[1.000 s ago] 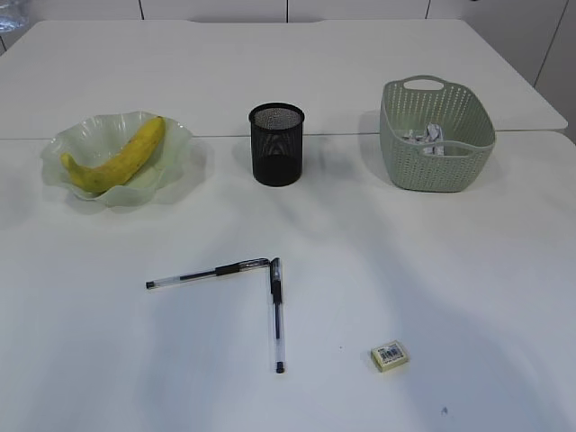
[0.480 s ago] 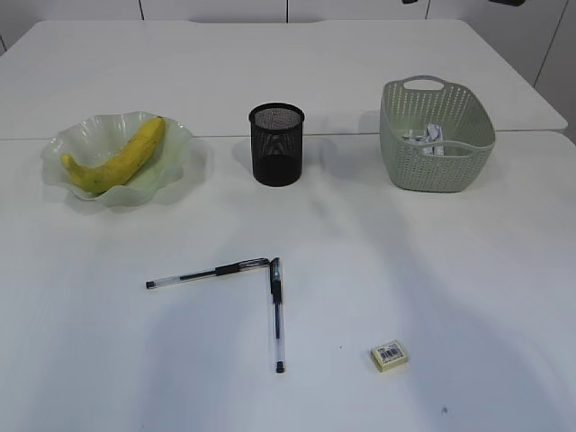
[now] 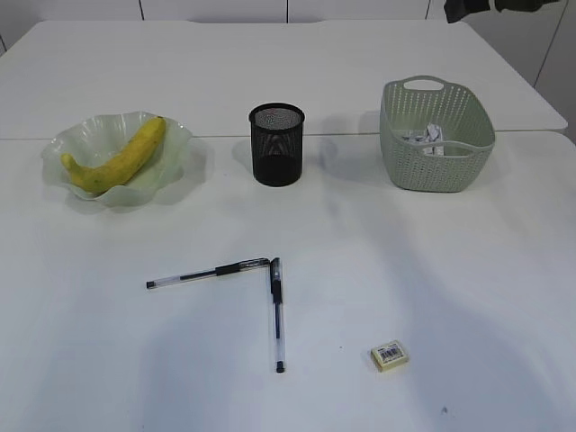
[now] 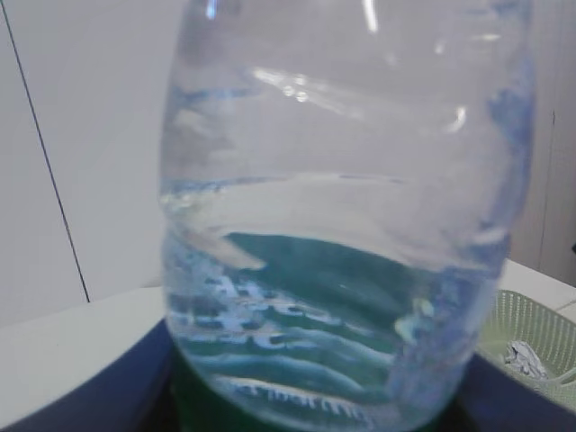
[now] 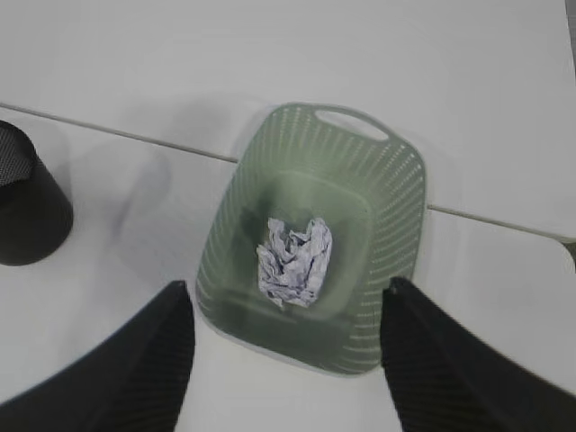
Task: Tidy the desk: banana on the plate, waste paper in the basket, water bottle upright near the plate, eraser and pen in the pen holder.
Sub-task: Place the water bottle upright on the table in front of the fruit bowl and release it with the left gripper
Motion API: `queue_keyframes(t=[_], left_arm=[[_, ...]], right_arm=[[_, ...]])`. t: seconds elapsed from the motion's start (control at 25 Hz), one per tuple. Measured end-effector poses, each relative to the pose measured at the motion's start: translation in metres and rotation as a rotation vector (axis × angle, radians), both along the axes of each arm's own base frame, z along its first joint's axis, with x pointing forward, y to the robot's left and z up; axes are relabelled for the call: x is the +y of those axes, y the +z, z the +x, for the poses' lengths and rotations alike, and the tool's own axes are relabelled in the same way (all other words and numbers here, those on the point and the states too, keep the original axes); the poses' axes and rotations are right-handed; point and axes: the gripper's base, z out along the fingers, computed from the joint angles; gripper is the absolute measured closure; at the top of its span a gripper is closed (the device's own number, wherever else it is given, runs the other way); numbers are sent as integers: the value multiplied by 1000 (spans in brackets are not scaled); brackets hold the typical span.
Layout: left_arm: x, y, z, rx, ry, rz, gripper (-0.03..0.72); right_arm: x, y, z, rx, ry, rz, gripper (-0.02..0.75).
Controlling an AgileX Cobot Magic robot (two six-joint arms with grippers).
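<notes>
The water bottle (image 4: 342,225) fills the left wrist view, clear with a dark green label, and my left gripper (image 4: 306,400) is shut on it, dark fingers (image 4: 90,396) at both lower sides. This arm is out of the exterior view. The banana (image 3: 117,157) lies in the plate (image 3: 178,144). Waste paper (image 5: 294,261) sits inside the basket (image 5: 396,207), and my right gripper (image 5: 288,297) hangs open above its near wall. Two pens (image 3: 209,273) (image 3: 276,313) and the eraser (image 3: 390,356) lie on the desk. The pen holder (image 3: 277,144) stands mid-desk.
The basket (image 3: 437,171) stands at the back right, and the right arm (image 3: 490,7) shows only at the exterior view's top edge. A seam crosses the desk (image 3: 450,288) behind plate and holder. The basket (image 4: 531,324) also shows past the bottle.
A dark part of the right arm has come further into the exterior view at the top right. Nothing on the desk has moved.
</notes>
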Motion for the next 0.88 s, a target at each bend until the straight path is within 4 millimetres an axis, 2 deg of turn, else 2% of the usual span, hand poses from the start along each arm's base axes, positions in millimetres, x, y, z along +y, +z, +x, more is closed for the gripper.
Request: queue_keyframes(t=[0.56, 0.88], left_arm=[[8, 1, 3, -5, 88, -10, 312], [30, -4, 7, 2, 334, -52, 312]], right_arm=[[-3, -7, -7, 111, -23, -24, 253], [-4, -9, -9, 142, -30, -37, 253]])
